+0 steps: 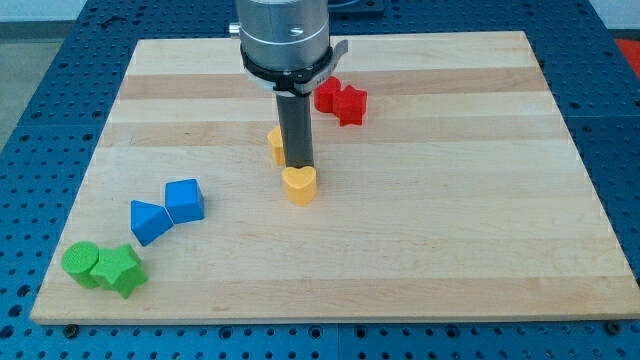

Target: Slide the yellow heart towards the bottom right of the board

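Note:
The yellow heart (pixel 299 185) lies near the middle of the wooden board (pixel 450 200). My tip (pixel 297 165) stands right at the heart's upper edge, touching or nearly touching it. A second yellow block (pixel 275 145) sits just up and left of the rod and is partly hidden by it, so its shape is unclear.
Two red blocks, a round one (pixel 327 95) and a star (pixel 349 104), sit at the view's top centre. A blue cube (pixel 185 199) and a blue triangular block (pixel 148 221) lie at the left. A green cylinder (pixel 81 264) and a green star (pixel 119 269) sit at the bottom left corner.

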{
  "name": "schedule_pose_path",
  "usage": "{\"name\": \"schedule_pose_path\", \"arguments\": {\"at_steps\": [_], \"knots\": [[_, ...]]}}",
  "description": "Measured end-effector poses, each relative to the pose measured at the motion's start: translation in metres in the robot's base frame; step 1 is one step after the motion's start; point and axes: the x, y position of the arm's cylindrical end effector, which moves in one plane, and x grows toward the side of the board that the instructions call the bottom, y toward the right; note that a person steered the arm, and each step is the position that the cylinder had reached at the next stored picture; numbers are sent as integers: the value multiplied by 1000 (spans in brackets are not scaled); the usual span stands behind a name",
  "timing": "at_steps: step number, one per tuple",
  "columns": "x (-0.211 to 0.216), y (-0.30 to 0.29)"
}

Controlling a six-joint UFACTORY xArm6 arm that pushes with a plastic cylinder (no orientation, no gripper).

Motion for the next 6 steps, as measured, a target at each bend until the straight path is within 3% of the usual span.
{"name": "schedule_pose_path", "arguments": {"at_steps": [2, 3, 6], "knots": [[0, -61], [10, -64], [26, 51]]}}
